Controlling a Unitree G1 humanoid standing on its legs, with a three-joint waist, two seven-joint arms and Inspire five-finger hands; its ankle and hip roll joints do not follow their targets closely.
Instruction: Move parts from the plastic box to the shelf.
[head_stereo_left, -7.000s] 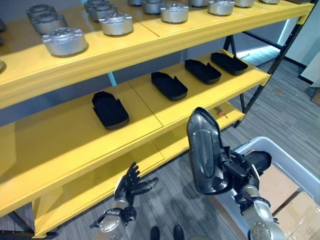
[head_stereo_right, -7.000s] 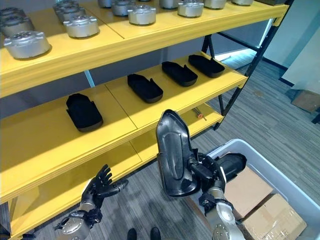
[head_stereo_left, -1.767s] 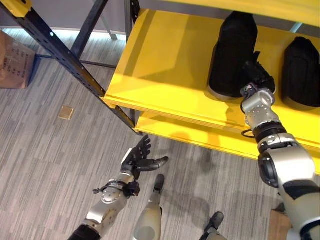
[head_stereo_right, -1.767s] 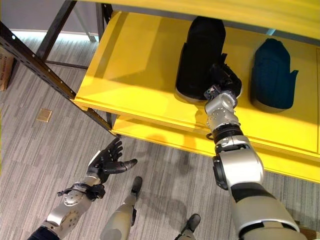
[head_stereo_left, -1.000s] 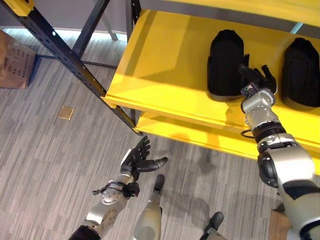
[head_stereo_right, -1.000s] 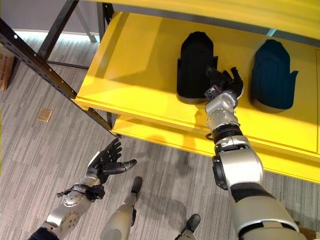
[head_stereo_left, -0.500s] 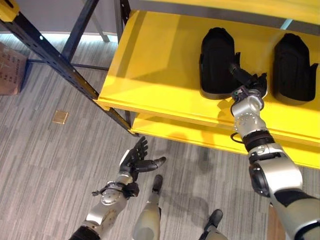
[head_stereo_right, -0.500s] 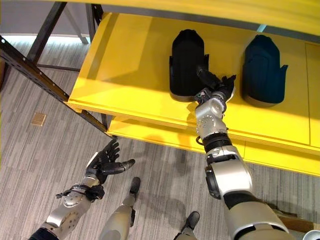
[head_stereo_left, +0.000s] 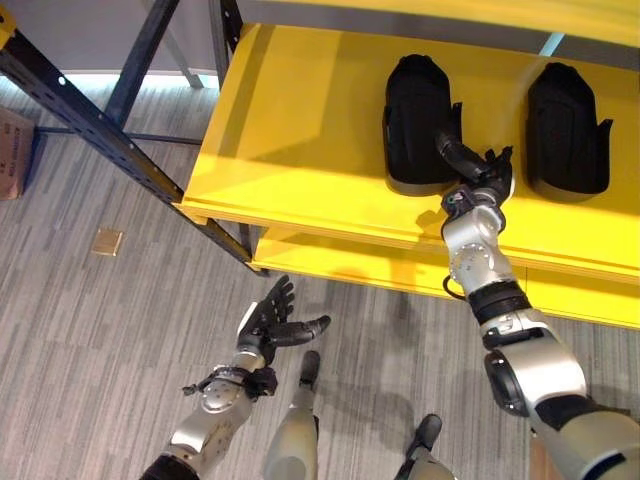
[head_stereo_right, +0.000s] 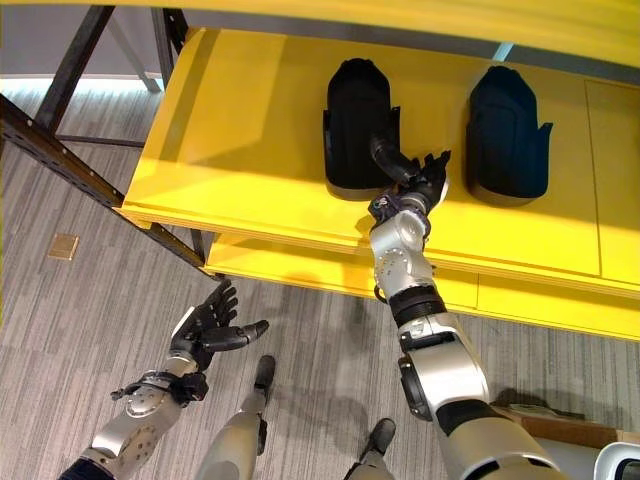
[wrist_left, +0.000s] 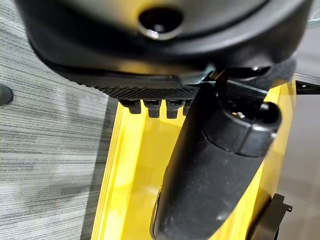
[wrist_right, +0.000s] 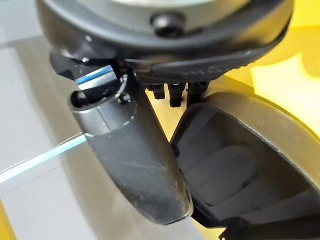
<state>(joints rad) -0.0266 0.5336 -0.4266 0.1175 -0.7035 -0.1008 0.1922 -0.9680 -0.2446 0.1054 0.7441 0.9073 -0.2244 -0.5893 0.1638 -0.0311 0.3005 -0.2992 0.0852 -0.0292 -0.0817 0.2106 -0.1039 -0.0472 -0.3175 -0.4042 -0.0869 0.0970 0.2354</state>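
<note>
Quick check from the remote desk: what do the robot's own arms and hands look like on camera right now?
Both arms are silver-grey metal built of rounded segments with black bands at the joints. The left hand and the right hand are dark, almost black, with slender jointed fingers. In the wrist views each thumb is a thick, smooth dark cylinder.

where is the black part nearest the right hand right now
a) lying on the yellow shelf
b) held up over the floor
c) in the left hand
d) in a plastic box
a: the black part lies flat on the yellow shelf, with the right hand open beside it.
</note>
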